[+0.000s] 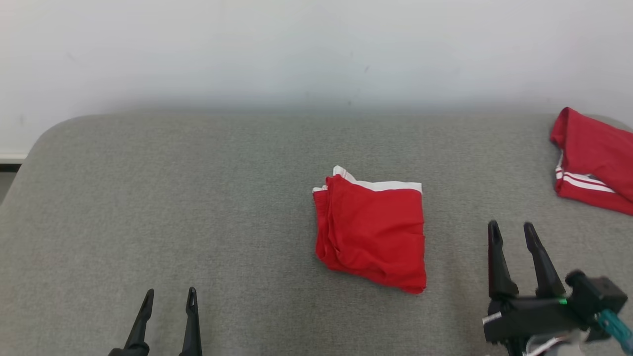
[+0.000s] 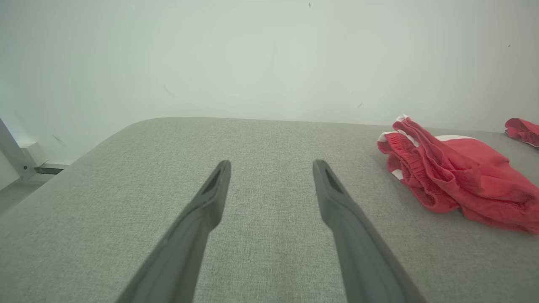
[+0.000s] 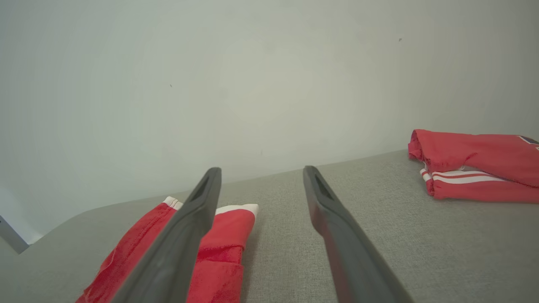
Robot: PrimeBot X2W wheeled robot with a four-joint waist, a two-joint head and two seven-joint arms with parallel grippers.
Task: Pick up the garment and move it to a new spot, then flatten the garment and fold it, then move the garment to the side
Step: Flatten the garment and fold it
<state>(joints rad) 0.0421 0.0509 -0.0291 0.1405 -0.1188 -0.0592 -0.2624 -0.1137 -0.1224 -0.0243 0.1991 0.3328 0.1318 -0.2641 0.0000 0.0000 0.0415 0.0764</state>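
Observation:
A red garment (image 1: 373,232) with a white band along its far edge lies folded into a rough square near the middle of the grey table (image 1: 198,198). My left gripper (image 1: 169,295) stands open at the lower left, well apart from it, nothing between its fingers. In the left wrist view the garment (image 2: 454,172) lies to the right of my left gripper (image 2: 271,166). My right gripper (image 1: 512,229) is open to the right of the garment, not touching it. In the right wrist view my right gripper (image 3: 261,173) is empty and the garment (image 3: 219,248) shows behind its left finger.
A second folded red garment with white stripes (image 1: 596,160) lies at the table's far right edge; it is the folded pile (image 3: 476,170) in the right wrist view and a red scrap (image 2: 522,130) in the left wrist view. A pale wall (image 1: 316,49) rises behind the table.

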